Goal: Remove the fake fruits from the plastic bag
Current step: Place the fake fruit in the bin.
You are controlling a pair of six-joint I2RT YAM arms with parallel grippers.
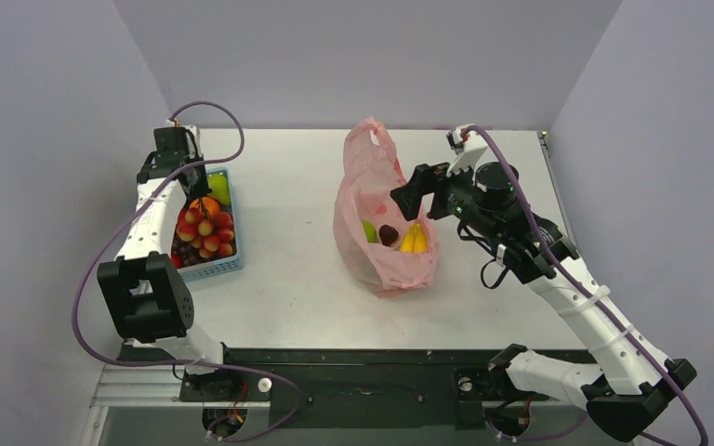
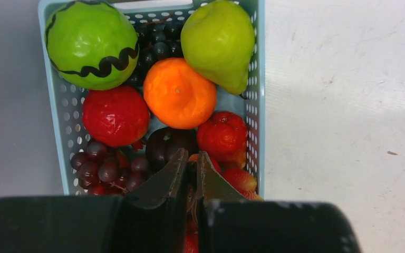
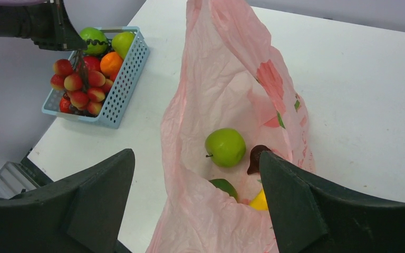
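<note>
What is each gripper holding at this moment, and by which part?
Left gripper grips the red-yellow fruit cluster by its stem; right gripper, open, holds nothing.

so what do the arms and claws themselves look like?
Both match. The left arm and right arm have white link shells with blocky black joint housings. A purple cable loops loosely along each arm. The left claw and right claw are matte black, each with two wedge-shaped fingers tapering to narrow tips. No readable markings.
</note>
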